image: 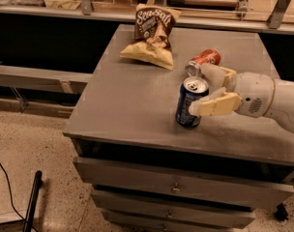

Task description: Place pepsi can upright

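The dark blue pepsi can [188, 105] stands upright on the grey cabinet top [132, 100], near the front right. My gripper [198, 89] reaches in from the right at can height. Its fingers are spread open, with one fingertip [200, 108] in front of the can's right side and the other behind the can's rim. The white arm [272, 98] stretches off to the right edge.
An orange-red can [205, 60] lies on its side just behind the gripper. A Sea Salt chip bag [152, 35] lies at the back left of the top. Drawers [176, 187] sit below the front edge. A counter runs along the back.
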`<act>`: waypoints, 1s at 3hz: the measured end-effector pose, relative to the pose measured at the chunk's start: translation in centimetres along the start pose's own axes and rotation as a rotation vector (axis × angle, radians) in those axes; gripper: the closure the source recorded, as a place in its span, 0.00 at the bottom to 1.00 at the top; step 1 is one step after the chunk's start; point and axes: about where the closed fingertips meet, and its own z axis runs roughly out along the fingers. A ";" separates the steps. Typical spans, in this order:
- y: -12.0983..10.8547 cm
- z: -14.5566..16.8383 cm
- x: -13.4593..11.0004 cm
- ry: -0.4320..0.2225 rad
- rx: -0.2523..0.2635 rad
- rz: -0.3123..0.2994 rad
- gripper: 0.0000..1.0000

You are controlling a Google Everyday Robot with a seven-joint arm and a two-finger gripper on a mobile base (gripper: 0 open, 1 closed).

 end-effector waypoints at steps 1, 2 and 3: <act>-0.4 -2.4 -0.4 0.044 0.061 -0.063 0.00; -0.6 -5.2 -1.1 0.032 0.107 -0.151 0.00; -0.5 -5.5 -1.1 0.032 0.111 -0.169 0.00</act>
